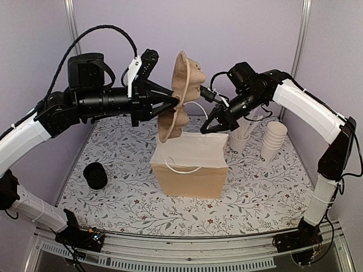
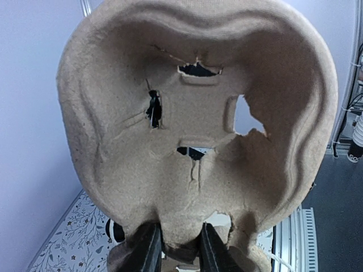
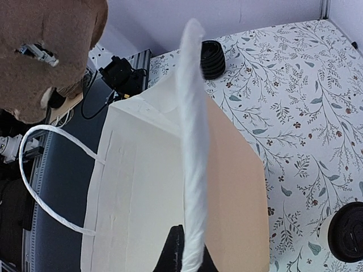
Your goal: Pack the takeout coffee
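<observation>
Only the right wrist view shows a takeout coffee (image 3: 347, 231), a white cup with a black lid, standing on the table beyond the bag. The brown paper bag (image 1: 190, 170) stands open mid-table. My right gripper (image 1: 205, 129) (image 3: 190, 256) is shut on the bag's far white handle (image 3: 190, 141), holding it up. A moulded brown cup carrier (image 1: 181, 96) (image 2: 193, 130) hangs on edge above the bag's mouth, pinched at mid-height by my left gripper (image 1: 172, 105) (image 2: 177, 241). Its cup holes look empty.
A stack of lidless white cups (image 1: 275, 139) and a white cup of straws (image 1: 239, 139) stand at the back right. A black stack of lids (image 1: 95, 175) (image 3: 212, 58) sits on the left. The bag's near handle (image 1: 182, 168) hangs loose.
</observation>
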Action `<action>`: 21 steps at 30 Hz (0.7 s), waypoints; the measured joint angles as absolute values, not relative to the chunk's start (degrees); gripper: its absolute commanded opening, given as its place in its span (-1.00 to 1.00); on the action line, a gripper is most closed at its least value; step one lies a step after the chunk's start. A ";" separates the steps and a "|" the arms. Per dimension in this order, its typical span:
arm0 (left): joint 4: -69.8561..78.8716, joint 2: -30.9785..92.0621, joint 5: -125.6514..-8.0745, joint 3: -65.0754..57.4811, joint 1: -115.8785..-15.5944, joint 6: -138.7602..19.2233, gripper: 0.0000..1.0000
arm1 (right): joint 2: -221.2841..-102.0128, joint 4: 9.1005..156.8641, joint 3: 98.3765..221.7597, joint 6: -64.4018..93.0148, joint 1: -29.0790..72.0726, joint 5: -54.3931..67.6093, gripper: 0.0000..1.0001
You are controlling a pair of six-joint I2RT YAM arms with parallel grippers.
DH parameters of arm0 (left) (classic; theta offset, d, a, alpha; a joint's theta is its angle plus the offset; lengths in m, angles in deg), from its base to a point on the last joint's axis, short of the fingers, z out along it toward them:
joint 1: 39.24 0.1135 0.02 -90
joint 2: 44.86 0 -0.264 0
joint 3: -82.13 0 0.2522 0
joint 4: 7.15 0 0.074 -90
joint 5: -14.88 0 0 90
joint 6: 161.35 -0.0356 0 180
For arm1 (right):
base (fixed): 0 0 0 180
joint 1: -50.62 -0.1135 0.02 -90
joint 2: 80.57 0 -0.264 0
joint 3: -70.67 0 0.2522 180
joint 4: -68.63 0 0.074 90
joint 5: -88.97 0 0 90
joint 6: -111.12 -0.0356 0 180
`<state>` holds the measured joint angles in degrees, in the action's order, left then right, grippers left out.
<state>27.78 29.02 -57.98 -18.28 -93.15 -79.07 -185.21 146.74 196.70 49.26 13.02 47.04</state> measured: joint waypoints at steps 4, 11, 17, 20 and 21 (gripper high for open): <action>26.62 30.20 -57.50 -16.88 -93.58 -79.49 -0.50 | -185.21 147.03 196.53 49.39 13.00 47.65 -1.00; 25.88 32.78 -55.46 -15.05 -93.89 -80.50 -0.50 | -185.21 148.08 196.51 50.40 12.67 48.99 -1.00; 25.90 34.71 -54.55 -14.21 -94.55 -81.19 -0.52 | -185.21 148.84 196.48 51.10 12.12 49.93 -1.00; 26.18 34.92 -54.68 -12.97 -95.27 -81.28 -0.52 | -185.21 148.91 196.18 51.38 11.90 50.15 -1.00; 26.29 34.90 -54.81 -12.42 -95.46 -81.30 -0.52 | -185.21 148.95 196.09 51.49 11.86 50.15 -1.00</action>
